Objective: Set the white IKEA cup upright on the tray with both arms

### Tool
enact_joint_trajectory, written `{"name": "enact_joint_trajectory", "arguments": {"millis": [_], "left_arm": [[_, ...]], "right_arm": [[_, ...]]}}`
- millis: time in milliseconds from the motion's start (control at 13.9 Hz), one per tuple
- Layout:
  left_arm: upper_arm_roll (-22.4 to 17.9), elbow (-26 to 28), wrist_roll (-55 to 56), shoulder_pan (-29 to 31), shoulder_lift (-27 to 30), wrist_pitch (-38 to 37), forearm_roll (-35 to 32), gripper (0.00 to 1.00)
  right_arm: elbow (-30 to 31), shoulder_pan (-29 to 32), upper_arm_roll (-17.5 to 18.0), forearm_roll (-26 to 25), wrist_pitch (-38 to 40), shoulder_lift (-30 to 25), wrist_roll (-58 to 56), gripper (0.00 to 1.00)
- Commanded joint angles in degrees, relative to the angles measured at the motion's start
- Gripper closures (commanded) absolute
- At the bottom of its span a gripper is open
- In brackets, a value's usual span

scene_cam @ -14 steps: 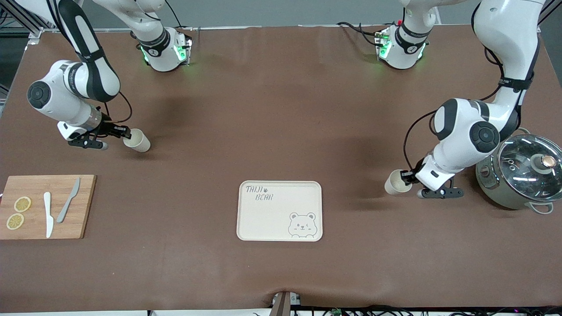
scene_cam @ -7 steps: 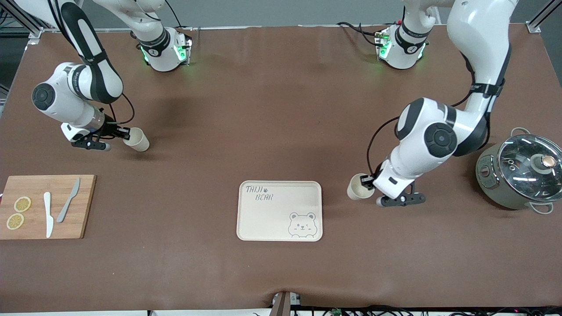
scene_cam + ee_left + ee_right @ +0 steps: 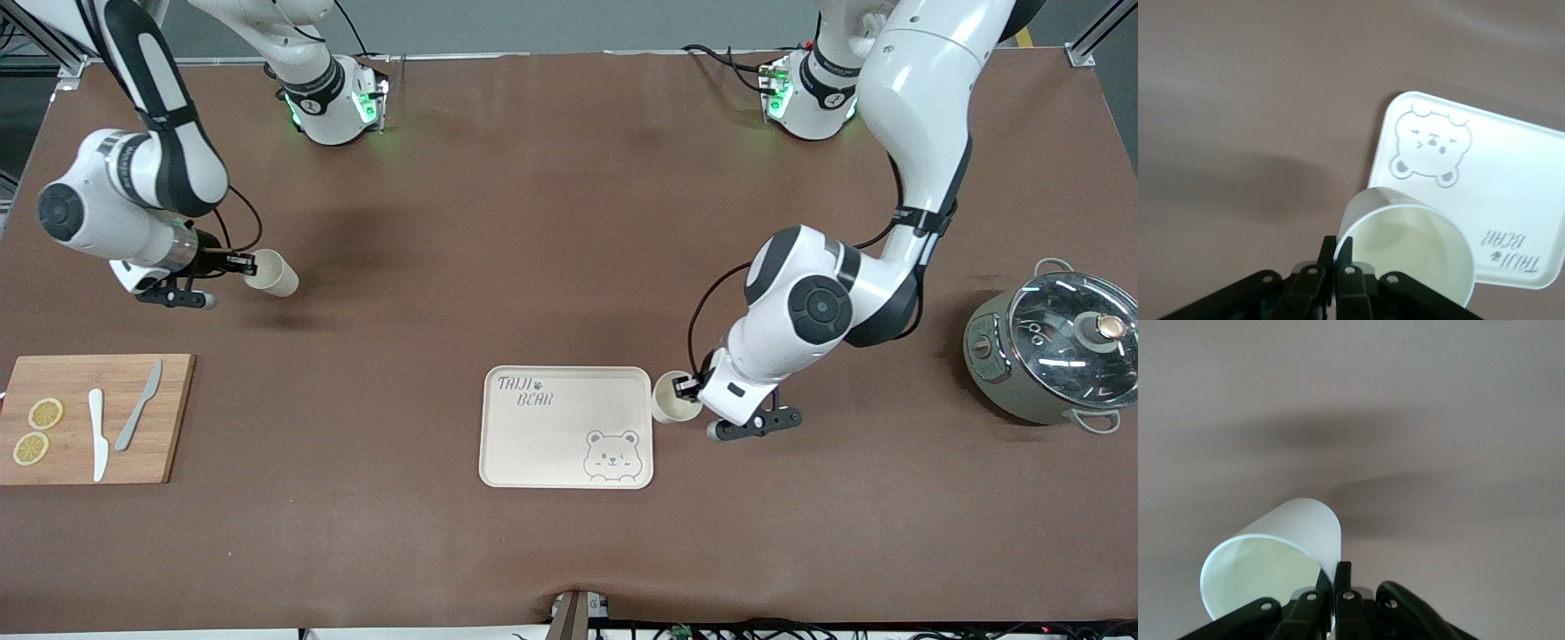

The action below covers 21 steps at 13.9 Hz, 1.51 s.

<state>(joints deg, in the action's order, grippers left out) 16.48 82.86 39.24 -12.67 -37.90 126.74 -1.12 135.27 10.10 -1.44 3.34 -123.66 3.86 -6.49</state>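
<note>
My left gripper (image 3: 689,388) is shut on the rim of a white cup (image 3: 673,408), one finger inside and one outside. It holds the cup tilted, mouth up, just beside the cream tray (image 3: 551,444) at the edge toward the left arm's end. In the left wrist view the cup (image 3: 1411,247) hangs from the gripper (image 3: 1338,250) with the tray (image 3: 1511,200) and its bear drawing beneath. Over the right arm's end of the table, my right gripper (image 3: 242,262) is shut on the rim of a second white cup (image 3: 274,273), which is tilted. The right wrist view shows that cup (image 3: 1271,567) in the gripper (image 3: 1336,577) above bare table.
A wooden cutting board (image 3: 169,418) with two lemon slices and two knives lies at the right arm's end, nearer the front camera than the right gripper. A grey-green pot with a glass lid (image 3: 1058,356) stands at the left arm's end.
The left arm has carried its cup from beside the pot to the tray's edge. The right gripper has shut on its cup's rim and raised it slightly.
</note>
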Motion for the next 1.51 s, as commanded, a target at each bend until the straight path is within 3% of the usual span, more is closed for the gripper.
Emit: {"name": "enact_joint_trajectory", "arguments": {"millis": [0, 288, 647, 719, 863, 935, 1007, 1079, 1439], "left_arm": [[-1.7, -6.0, 5.7, -3.1, -4.3, -1.2, 0.1, 1.0], [-6.7, -6.7, 9.8, -9.5, -6.6, -0.9, 0.1, 1.0], [-7.3, -6.7, 10.2, -10.5, -8.7, -0.8, 0.2, 1.0], [-7.3, -6.7, 10.3, -10.7, -9.1, -0.7, 0.2, 0.93], [-7.3, -6.7, 10.2, -10.6, -9.5, 0.4, 0.2, 0.69], [-7.3, -6.7, 10.1, -10.7, -9.7, 1.0, 0.1, 0.45], [-7.4, -6.7, 9.9, -10.7, -9.8, 1.8, -0.1, 0.06], [-7.6, -6.7, 9.8, -10.8, -9.7, 2.0, -0.3, 0.0], [-8.2, -6.3, 9.7, -7.6, -2.0, 0.9, -1.6, 0.0]], "right_arm": [[-11.8, 0.5, 0.2, -0.2, 12.7, -0.2, 0.3, 1.0], [-22.6, -0.9, 0.3, 0.0, 20.0, 0.3, 0.3, 1.0], [-28.2, -6.8, 0.3, 0.1, 20.7, 3.5, 6.9, 1.0], [-29.3, -8.4, 0.3, 0.2, 20.7, 4.7, 9.2, 1.0], [-31.7, -12.2, 0.4, 0.4, 20.6, 6.9, 14.9, 1.0], [-33.0, -13.6, 0.4, 1.5, 20.6, 8.1, 17.7, 1.0], [-34.3, -14.7, 0.3, 4.8, 20.6, 9.6, 20.7, 1.0], [-35.7, -15.6, 0.3, 7.1, 20.5, 11.3, 23.1, 1.0], [-45.2, -23.0, 0.4, 7.9, 19.3, 21.9, 38.8, 1.0]]}}
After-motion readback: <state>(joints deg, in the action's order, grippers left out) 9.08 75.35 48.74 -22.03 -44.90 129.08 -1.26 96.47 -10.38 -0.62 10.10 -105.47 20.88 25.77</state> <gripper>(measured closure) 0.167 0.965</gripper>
